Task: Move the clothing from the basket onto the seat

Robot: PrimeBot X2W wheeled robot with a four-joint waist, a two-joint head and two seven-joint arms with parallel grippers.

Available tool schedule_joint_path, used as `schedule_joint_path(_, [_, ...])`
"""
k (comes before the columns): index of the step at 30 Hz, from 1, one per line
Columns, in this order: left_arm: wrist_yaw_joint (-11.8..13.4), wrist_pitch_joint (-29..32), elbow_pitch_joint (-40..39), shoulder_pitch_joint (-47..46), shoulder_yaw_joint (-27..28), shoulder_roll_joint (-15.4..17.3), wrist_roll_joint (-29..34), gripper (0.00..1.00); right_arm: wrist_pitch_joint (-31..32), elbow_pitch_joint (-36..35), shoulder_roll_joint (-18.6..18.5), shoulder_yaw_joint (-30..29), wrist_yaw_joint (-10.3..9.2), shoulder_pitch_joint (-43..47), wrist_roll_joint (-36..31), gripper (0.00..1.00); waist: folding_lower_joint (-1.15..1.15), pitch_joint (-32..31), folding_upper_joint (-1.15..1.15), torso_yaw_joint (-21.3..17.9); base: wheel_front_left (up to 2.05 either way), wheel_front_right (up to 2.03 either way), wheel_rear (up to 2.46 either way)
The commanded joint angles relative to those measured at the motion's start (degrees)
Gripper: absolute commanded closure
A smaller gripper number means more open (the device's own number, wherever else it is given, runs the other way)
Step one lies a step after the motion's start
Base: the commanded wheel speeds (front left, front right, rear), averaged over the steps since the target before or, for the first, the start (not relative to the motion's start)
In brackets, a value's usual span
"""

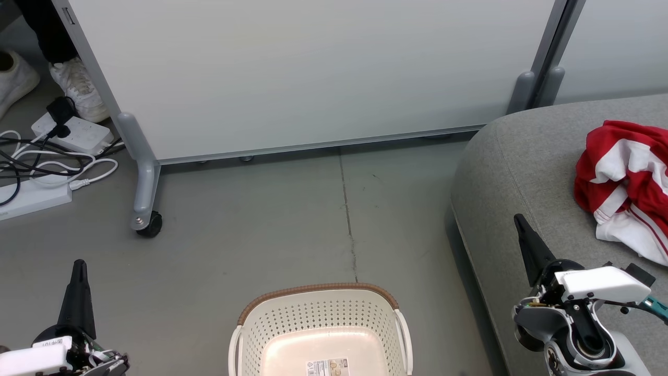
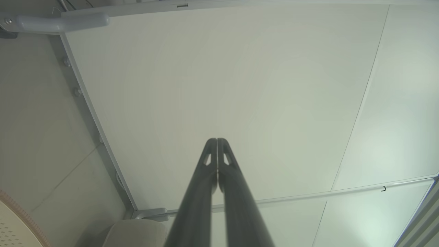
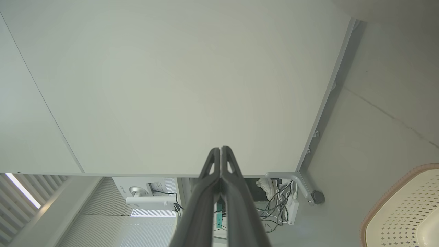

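Basket [image 1: 313,312] sits bare inside, clothing [image 1: 622,175] on seat [image 1: 522,172]; left end effector [image 1: 79,267] and right end effector [image 1: 520,220] closed, empty.

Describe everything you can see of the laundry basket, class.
The basket is cream-white plastic with perforated walls, a brown woven-look rim and side handles. It stands upright on the grey floor, cut off by the head view's bottom edge. What shows of its inside is bare but for a label on the bottom.
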Motion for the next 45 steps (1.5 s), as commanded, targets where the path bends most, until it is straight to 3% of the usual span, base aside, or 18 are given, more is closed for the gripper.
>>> schedule_joint_path(1, [-0.3, 0.1, -0.2, -1.1, 0.2, 0.2, 0.1, 1.0, 0.3, -0.1, -0.5, 0.0, 0.14, -0.6, 0.1, 1.0, 0.0, 0.0, 0.0, 0.0, 0.0, 0.0, 0.0])
schedule_joint_path(45, [-0.3, 0.3, -0.2, -1.1, 0.5, 0.0, 0.4, 1.0, 0.2, -0.1, -0.5, -0.1, 0.15, -0.6, 0.1, 1.0, 0.0, 0.0, 0.0, 0.0, 0.0, 0.0, 0.0])
